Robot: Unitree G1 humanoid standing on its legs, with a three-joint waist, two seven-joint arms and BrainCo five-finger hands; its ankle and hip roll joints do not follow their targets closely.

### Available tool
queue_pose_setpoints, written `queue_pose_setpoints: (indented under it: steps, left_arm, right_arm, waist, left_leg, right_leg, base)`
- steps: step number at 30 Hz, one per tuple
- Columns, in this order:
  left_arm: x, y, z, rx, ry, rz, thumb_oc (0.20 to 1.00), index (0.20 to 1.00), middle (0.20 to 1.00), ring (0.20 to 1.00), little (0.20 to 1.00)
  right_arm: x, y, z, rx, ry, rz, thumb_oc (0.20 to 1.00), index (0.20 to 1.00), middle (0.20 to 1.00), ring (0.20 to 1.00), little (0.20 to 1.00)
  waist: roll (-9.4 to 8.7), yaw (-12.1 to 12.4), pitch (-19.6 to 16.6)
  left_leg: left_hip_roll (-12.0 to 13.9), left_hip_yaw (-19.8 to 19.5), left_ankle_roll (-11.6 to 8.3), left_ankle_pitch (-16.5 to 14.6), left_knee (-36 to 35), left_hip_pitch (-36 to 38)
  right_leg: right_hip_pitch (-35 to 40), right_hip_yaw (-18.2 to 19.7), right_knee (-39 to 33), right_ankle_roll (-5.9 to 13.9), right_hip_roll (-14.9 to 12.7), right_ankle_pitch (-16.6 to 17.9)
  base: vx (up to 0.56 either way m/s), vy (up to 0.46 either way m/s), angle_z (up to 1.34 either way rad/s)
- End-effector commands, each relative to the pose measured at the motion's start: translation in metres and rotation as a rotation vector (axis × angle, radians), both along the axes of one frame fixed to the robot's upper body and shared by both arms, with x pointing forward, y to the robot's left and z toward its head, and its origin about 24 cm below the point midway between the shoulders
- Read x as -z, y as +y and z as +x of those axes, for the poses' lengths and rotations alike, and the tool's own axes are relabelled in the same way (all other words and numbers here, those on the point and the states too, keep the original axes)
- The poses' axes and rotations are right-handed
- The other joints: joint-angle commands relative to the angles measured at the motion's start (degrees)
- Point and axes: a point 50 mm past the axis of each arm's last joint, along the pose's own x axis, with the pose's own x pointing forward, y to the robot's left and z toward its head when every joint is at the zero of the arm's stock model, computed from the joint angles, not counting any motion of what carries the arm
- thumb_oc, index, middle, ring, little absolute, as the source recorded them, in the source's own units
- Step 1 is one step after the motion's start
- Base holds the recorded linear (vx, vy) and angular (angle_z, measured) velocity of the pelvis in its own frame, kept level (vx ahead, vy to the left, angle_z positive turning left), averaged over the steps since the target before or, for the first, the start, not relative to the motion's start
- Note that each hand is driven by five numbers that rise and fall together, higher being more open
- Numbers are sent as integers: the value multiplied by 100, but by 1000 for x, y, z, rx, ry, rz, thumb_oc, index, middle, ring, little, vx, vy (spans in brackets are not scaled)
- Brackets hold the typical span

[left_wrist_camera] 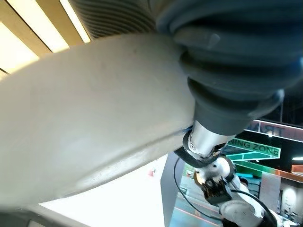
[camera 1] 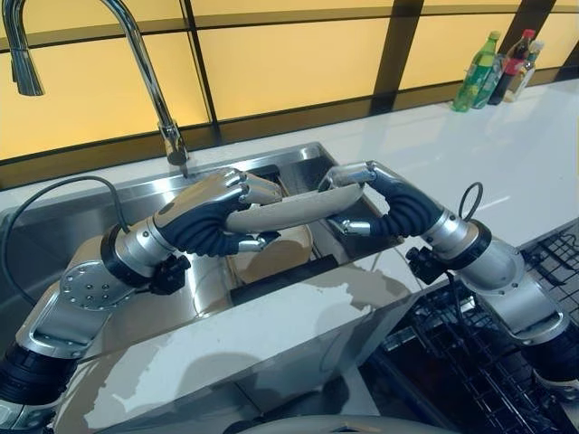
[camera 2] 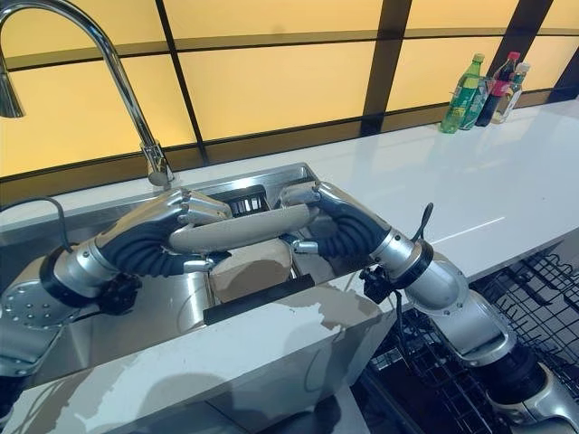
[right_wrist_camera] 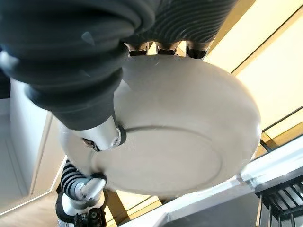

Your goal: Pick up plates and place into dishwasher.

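Observation:
A beige plate (camera 1: 294,210) hangs tilted over the sink, held at its left end. My left hand (camera 1: 213,217) is shut on its left rim, fingers over the top and thumb beneath. On the opposite rim my right hand (camera 1: 391,206) is closing the same way. The right wrist view looks up at the plate's underside (right_wrist_camera: 184,137), with my thumb (right_wrist_camera: 103,136) beneath it. The plate's underside (left_wrist_camera: 90,123) also shows close up in the left wrist view. A second beige plate (camera 1: 271,259) lies in the sink below.
The steel sink (camera 1: 99,212) has a tall curved faucet (camera 1: 149,77) at its back. A white counter (camera 1: 516,149) runs to the right with bottles (camera 1: 493,65) at its far end. The black wire dishwasher rack (camera 1: 466,366) stands open at lower right.

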Motion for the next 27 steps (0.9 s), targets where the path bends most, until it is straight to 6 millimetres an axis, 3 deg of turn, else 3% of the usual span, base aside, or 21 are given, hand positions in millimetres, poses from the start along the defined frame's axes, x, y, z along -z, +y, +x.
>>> queue_pose_setpoints:
  steps: [1, 17, 18, 19, 23, 27]
  left_arm:
    - [-11, -12, -4, 101, -76, -48, 200, 200, 200, 200, 200]
    - [-10, -10, 0, 69, -53, -105, 200, 200, 200, 200, 200]
    - [-10, -8, 3, 41, -36, -131, 470, 470, 470, 470, 470]
    - [-9, -5, 6, 14, -14, -158, 1000, 1000, 1000, 1000, 1000]
    - [-4, 12, 16, -134, -9, -281, 1000, 1000, 1000, 1000, 1000]
    - [-6, 46, 24, -350, -69, -459, 1000, 1000, 1000, 1000, 1000]
  right_arm:
    - [-7, -6, 8, 56, 0, 84, 200, 200, 200, 200, 200]
    - [-6, -11, 11, 94, 7, 185, 200, 200, 200, 200, 200]
    - [-7, -12, 12, 102, 5, 205, 200, 200, 200, 200, 200]
    - [-6, -13, 13, 111, 4, 213, 200, 200, 200, 200, 200]
    - [-3, -20, 14, 155, -15, 220, 200, 200, 200, 200, 200]
    - [-3, -36, 16, 229, -35, 202, 200, 200, 200, 200, 200]
  waist:
    - [3, 134, -404]
    - [15, 99, -413]
    - [15, 94, -412]
    - [16, 90, -416]
    - [19, 61, -432]
    - [2, 9, -464]
  left_leg:
    - [-319, -60, 410, -494, 241, -215]
    - [-289, -3, 383, -470, 226, -229]
    - [-287, 3, 385, -465, 213, -223]
    - [-286, 11, 388, -464, 202, -215]
    - [-270, 55, 390, -455, 165, -193]
    - [-226, 141, 377, -435, 138, -182]
  right_leg:
    - [-128, -296, 206, 178, -145, -168]
    - [-140, -300, 174, 122, -95, -162]
    - [-142, -295, 176, 122, -88, -163]
    - [-141, -287, 175, 119, -79, -166]
    - [-146, -247, 159, 103, -45, -170]
    - [-153, -206, 133, 67, -9, -169]
  base:
    - [0, 0, 0]
    - [-2, -2, -1]
    - [0, 0, 0]
    - [0, 0, 0]
    - [-25, -10, -1]
    - [-31, -24, -9]
